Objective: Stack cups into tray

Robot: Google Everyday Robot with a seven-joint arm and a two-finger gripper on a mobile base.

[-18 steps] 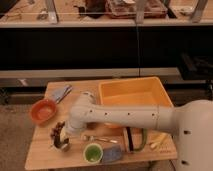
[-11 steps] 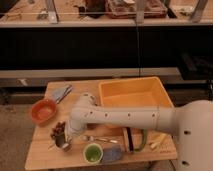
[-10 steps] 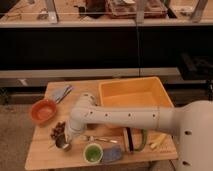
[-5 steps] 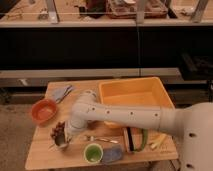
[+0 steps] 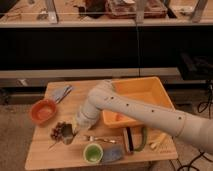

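Note:
The yellow-orange tray (image 5: 161,96) stands at the back right of the wooden table. The bright green cup (image 5: 93,152) stands upright near the front edge. The grey-silver cup (image 5: 68,137) is above the table at the front left, partly hidden by my gripper (image 5: 67,131), which is holding it. My white arm reaches in from the right, crossing in front of the tray's left wall.
An orange-red bowl (image 5: 43,111) is at the left, with a dark clustered object (image 5: 56,131) beside the gripper. A fork (image 5: 98,139) lies near the middle front. A grey-blue cloth (image 5: 61,93) lies at the back left. A green-and-black item (image 5: 135,139) and a grey piece (image 5: 113,155) lie at the front.
The arm's elbow and wrist have shifted slightly. The gripper has closed on and lifted the grey-silver cup. The green cup and the tray have not moved.

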